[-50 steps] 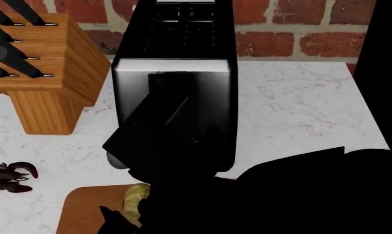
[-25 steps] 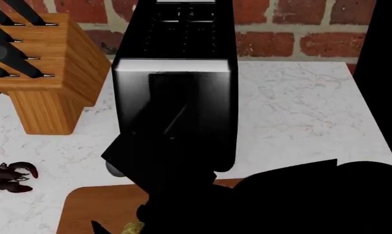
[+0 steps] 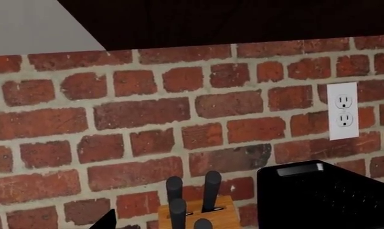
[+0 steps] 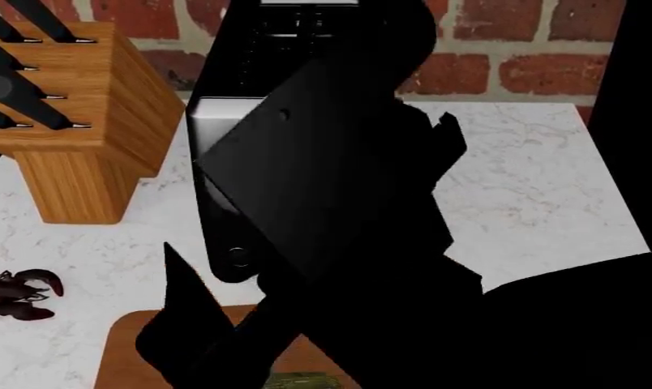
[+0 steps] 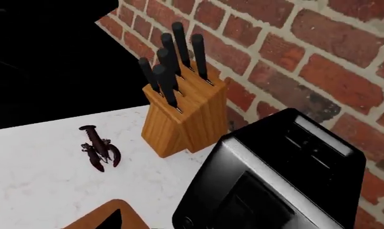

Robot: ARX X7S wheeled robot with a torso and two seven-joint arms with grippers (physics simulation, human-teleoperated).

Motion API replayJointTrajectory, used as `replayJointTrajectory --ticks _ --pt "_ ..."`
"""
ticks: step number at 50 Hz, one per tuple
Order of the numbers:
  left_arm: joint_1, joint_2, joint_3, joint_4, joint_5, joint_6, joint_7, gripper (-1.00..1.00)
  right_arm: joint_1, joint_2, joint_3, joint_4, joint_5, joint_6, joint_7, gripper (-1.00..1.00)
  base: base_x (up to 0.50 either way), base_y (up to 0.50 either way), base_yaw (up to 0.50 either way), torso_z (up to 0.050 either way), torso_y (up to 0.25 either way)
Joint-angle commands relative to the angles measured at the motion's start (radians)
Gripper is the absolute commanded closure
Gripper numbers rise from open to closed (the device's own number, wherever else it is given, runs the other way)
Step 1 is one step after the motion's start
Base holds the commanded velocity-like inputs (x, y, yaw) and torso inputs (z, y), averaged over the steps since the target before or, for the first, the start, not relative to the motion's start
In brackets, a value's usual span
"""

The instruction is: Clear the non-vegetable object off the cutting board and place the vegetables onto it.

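Lobster [image 4: 18,296] lies on the white counter [image 4: 521,186], off the cutting board [image 4: 126,348], beside the knife block [image 4: 72,121] holding black-handled knives [image 5: 169,67]. Squash [image 4: 304,379] barely visible on the board. Toaster [image 5: 268,181] behind. Can't tell either claw's state; dark arm blocks view.

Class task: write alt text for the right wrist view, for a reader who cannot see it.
A small dark red lobster lies on a white marble counter, clear of the cutting board whose corner shows at the frame's edge. Beyond it stand a wooden knife block and a black toaster against a brick wall.
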Motion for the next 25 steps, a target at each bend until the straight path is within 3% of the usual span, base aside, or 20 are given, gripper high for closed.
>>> replayJointTrajectory --ticks 1,12,25 --pt "0.014 0.029 -0.018 0.014 0.021 0.007 0.025 -1.00 0.061 0.032 0.079 -0.041 0.024 -0.077 0.132 -1.00 0.00 0.00 0.00 0.000 0.000" --pt "0.029 0.028 -0.019 0.024 0.049 0.017 0.028 -1.00 0.147 0.014 0.105 -0.061 -0.039 -0.092 0.175 -1.00 0.00 0.00 0.00 0.000 0.000" --pt "0.057 0.021 -0.035 0.034 0.041 0.036 0.026 -1.00 0.272 0.006 0.127 -0.067 0.029 -0.135 0.265 -1.00 0.00 0.00 0.00 0.000 0.000"
